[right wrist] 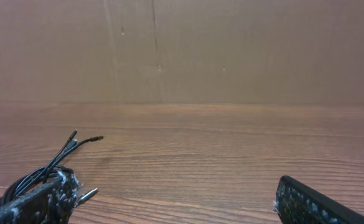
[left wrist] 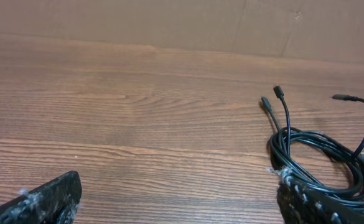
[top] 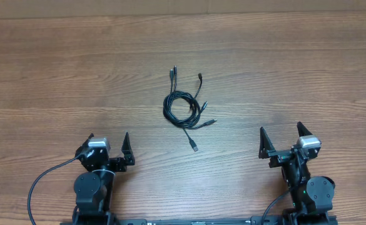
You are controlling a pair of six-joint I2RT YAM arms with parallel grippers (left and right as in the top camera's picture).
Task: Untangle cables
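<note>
The cables lie as one tangled black coil near the middle of the wooden table, with plug ends sticking out toward the far side and one toward the near side. My left gripper rests open at the near left, well short of the coil. My right gripper is open at the near right, also apart from it. In the left wrist view the cables show at the right, behind the right fingertip. In the right wrist view the cables peek out past the left fingertip. Nothing sits between either pair of fingers.
A brown cardboard wall stands along the table's far edge. Thick black wires run from the arm bases at the near edge.
</note>
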